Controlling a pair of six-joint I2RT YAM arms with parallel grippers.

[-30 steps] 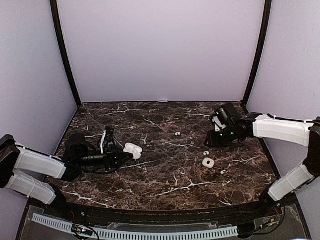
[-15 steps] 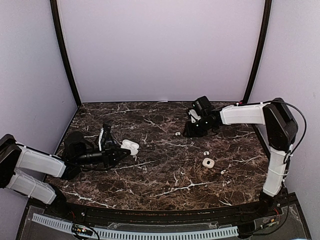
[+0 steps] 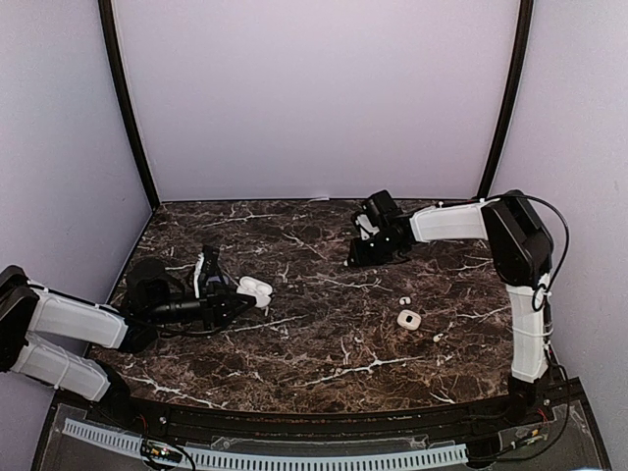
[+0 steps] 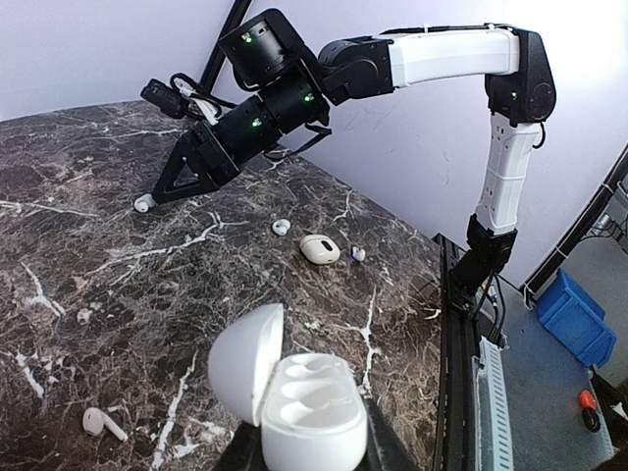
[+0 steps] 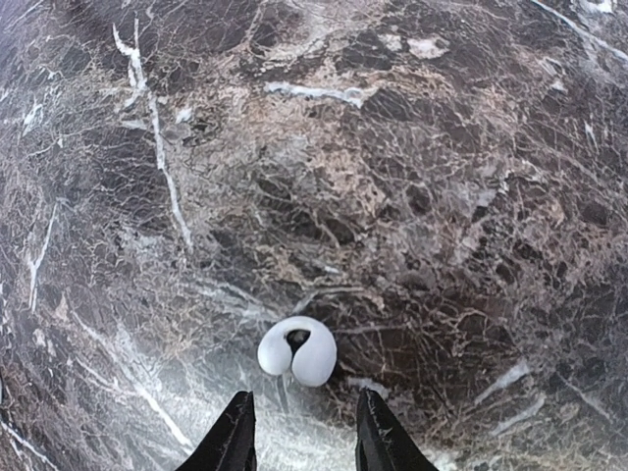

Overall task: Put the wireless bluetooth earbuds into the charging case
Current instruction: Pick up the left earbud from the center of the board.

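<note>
Dark veined marble tabletop [image 5: 442,147]. My right gripper [image 5: 305,432] hangs parted and empty, a white earbud [image 5: 297,351] just ahead of its tips. It looks tiny, light and probably slippery, so I'd pinch across its rounded body. My left gripper [image 4: 309,459] clamps the open charging case [image 4: 304,407].

Robot test cell, laboratory type. Marble-patterned desk [image 3: 324,343] enclosed behind and at both sides by plain lavender panels [image 3: 314,98] set between black frame posts [image 3: 128,108]. Slotted cable duct [image 3: 265,456] runs along the desk's near edge. Blue plastic bin [image 4: 574,314] sits lower, beyond that near edge
</note>
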